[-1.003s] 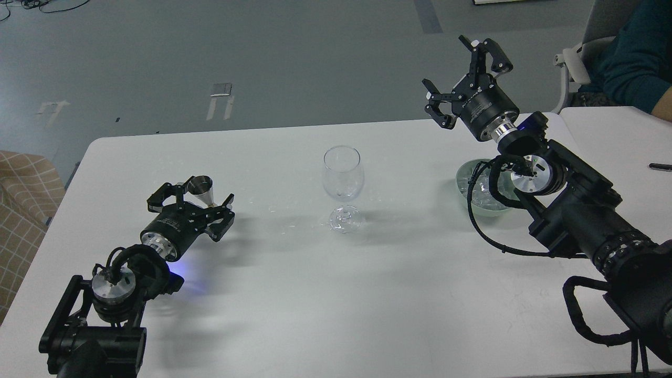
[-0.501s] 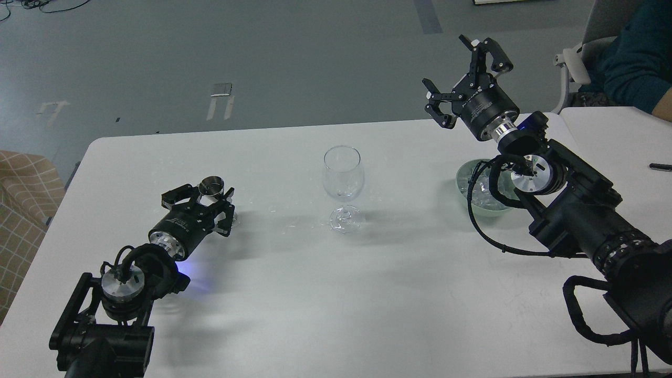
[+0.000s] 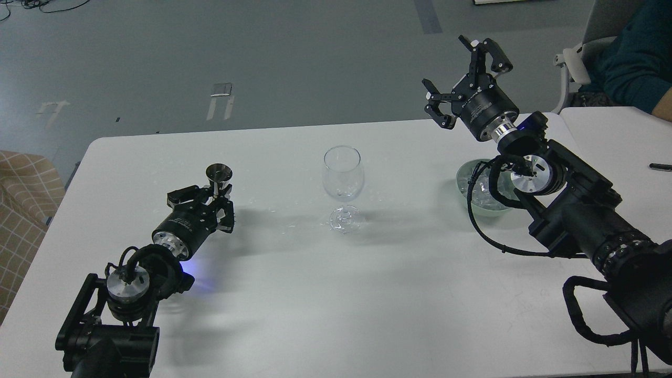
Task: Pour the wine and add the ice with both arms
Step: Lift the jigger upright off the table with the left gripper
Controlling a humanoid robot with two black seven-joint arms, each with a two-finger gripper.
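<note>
The left gripper [image 3: 207, 202] lies low over the table [image 3: 325, 294], its fingers closed on the waist of a steel jigger [image 3: 218, 178]. The jigger stands upright, its open cup rising just above the fingertips. Right of this gripper and well apart from it stands the wine glass [image 3: 343, 186], upright on its foot, bowl clear and apparently empty. Farther right, under the right arm's wrist, sits a pale bowl [image 3: 464, 184] holding the ice [image 3: 480, 197]; the arm and its cable hide part of it. The right gripper [image 3: 464, 73] is raised beyond the bowl, past the table's far edge, its fingers spread wide with nothing between them. The bowl lies below and just to the near side of it, the glass off to its left.
</note>
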